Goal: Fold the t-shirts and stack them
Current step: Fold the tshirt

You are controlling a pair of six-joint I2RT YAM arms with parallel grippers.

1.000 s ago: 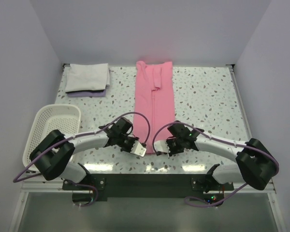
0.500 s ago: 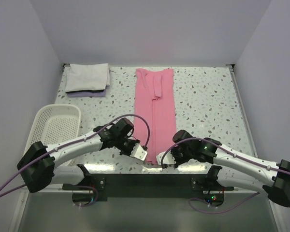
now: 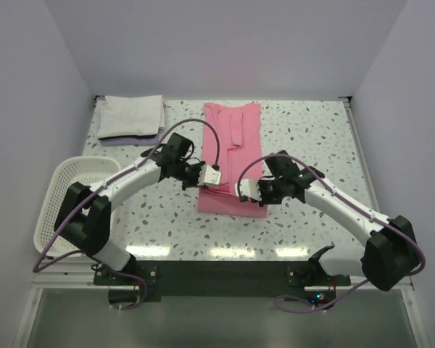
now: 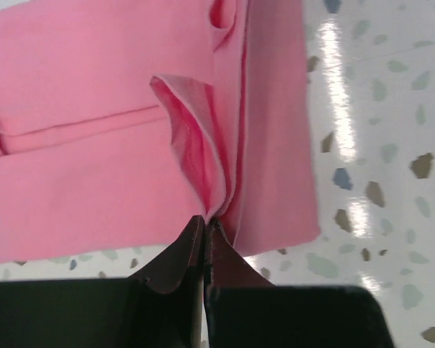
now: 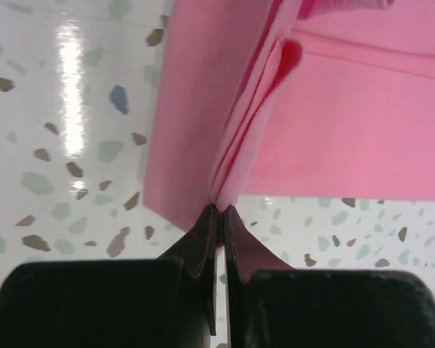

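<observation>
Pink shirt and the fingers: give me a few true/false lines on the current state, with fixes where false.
1. The left fingers and right fingers are both shut on the pink t-shirt. True.
2. The pink t-shirt lies in the basket. False: it lies on the table; the basket stands apart at the left.
3. The white t-shirt sits folded at the far left corner. True.
4. The pink t-shirt is a single flat layer. False: its near part is doubled over, with the pinched edge raised.
</observation>
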